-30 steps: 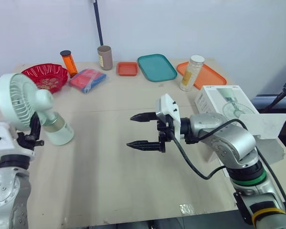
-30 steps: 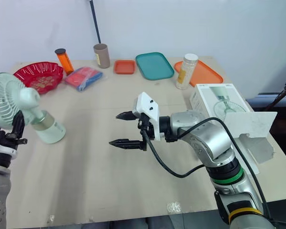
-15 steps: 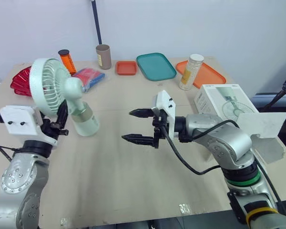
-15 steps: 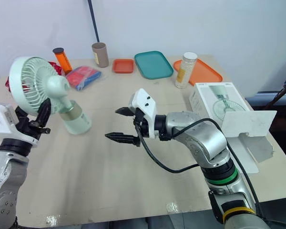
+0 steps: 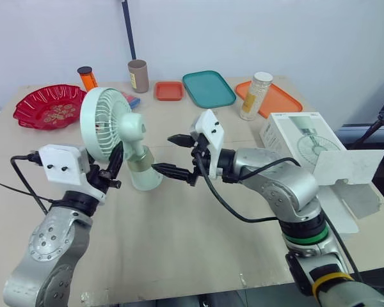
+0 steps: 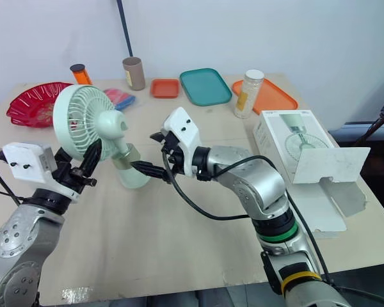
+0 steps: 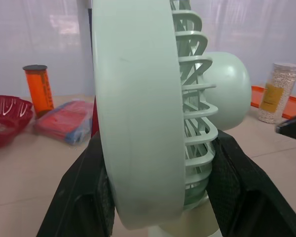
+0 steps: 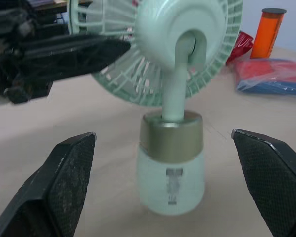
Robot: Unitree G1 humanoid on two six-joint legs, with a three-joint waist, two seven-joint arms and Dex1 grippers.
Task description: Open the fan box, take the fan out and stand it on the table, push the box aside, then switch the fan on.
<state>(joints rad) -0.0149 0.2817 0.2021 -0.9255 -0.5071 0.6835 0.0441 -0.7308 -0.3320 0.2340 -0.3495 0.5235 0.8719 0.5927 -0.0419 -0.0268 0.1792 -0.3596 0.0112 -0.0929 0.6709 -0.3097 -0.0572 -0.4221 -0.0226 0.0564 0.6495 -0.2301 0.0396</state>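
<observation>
Fan (image 5: 112, 131): leaning left of centre in the frame; my left gripper (image 5: 115, 167) is clamping its head. Right gripper (image 5: 166, 153): I am holding it wide open, fingers flanking the fan's base. Fan box (image 5: 301, 137): lying open at the right edge.

Front half of table (image 5: 179, 256) bare, free to pass. Left of middle the fan (image 5: 118, 137) blocks, right gripper (image 5: 162, 153) spread wide close by its base. Along right edge fan box (image 5: 297, 134), flap out. Back edge crowded: red bowl (image 5: 50, 107), tube (image 5: 139, 75), teal tray (image 5: 208, 88), jar (image 5: 256, 96).
</observation>
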